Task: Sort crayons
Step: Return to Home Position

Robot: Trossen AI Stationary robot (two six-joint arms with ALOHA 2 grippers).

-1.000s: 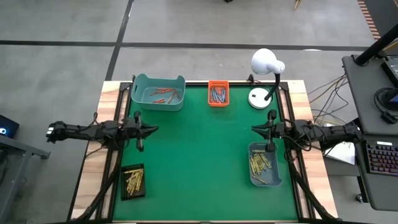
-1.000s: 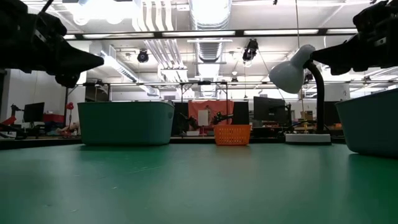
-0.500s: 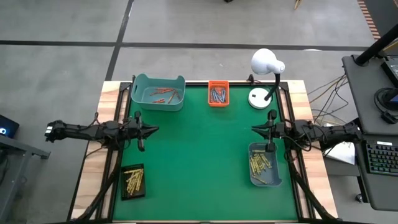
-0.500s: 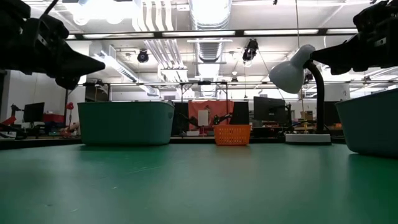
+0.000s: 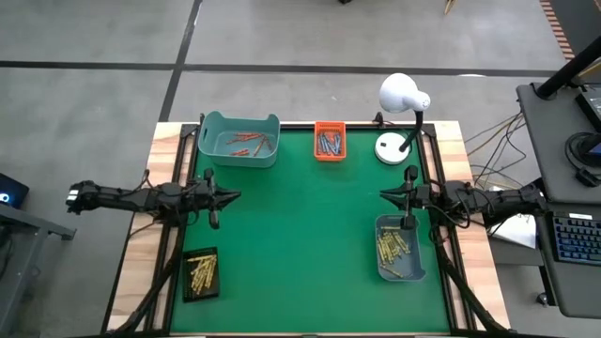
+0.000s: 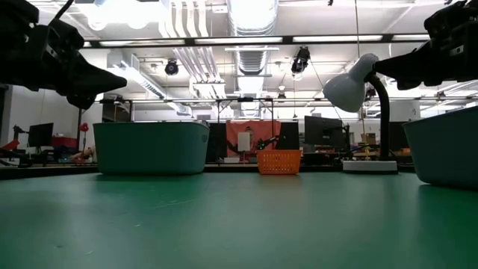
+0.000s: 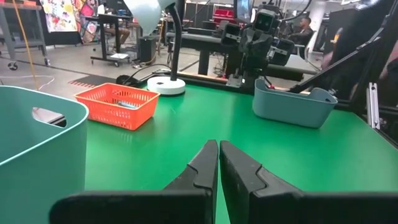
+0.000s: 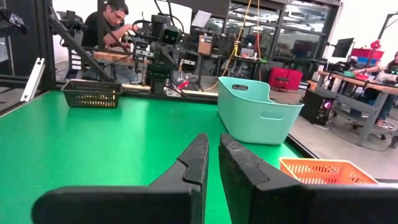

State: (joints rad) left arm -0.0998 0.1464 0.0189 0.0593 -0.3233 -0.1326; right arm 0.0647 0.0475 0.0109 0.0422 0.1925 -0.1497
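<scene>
The crayons, binned along the table edges, look light, waxy, brittle: pinch mid-length. Left gripper and right gripper hang pressed together, empty.

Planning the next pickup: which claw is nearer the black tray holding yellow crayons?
Left. The left claw hovers on the same side as the black tray, just farther back from the front edge; the right claw is far across on the opposite side.
</scene>
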